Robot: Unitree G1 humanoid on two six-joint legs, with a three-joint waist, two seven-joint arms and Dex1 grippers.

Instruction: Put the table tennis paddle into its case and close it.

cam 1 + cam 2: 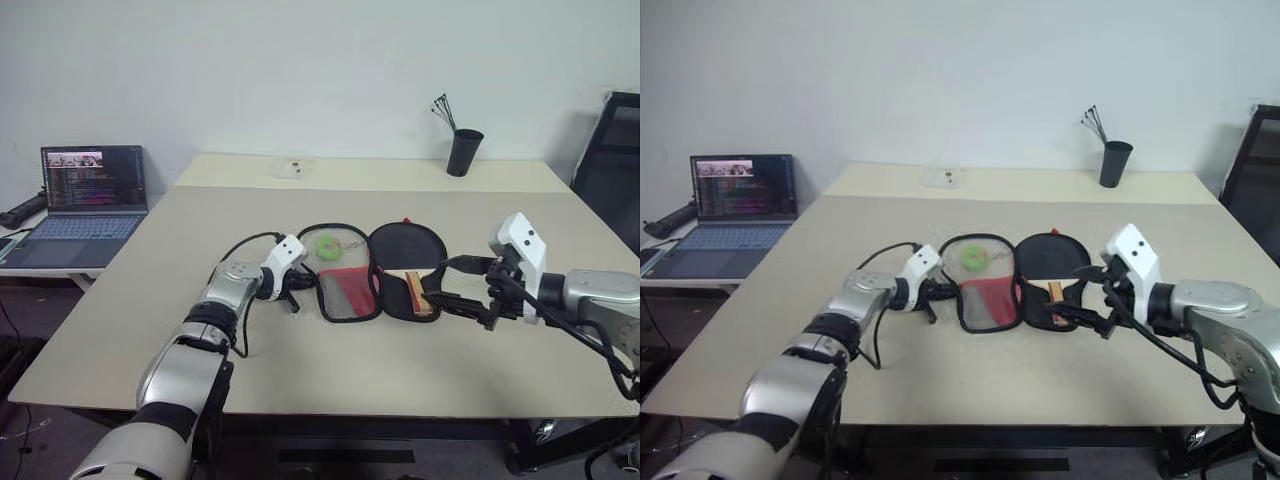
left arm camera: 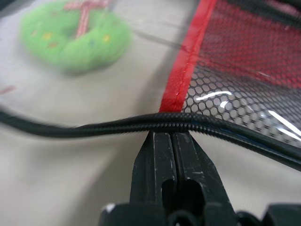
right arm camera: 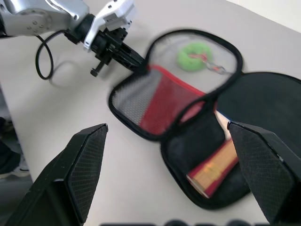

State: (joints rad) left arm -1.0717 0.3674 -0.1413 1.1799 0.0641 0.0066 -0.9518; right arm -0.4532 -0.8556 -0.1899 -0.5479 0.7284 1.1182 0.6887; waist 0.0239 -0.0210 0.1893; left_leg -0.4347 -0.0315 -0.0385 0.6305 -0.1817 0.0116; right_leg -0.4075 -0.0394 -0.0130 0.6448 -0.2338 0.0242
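Beige counter [image 1: 300,390]: case [image 1: 345,270] lies open, table tennis paddle [image 1: 405,262] inside its right half, handle toward the robot; left hand [image 3: 136,61] pinches the open flap's outer rim; right hand [image 1: 462,283] wide open beside paddle.

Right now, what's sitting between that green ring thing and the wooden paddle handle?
In the right wrist view, the case's red mesh pocket and black zip rim lie between the green ring and the paddle handle.
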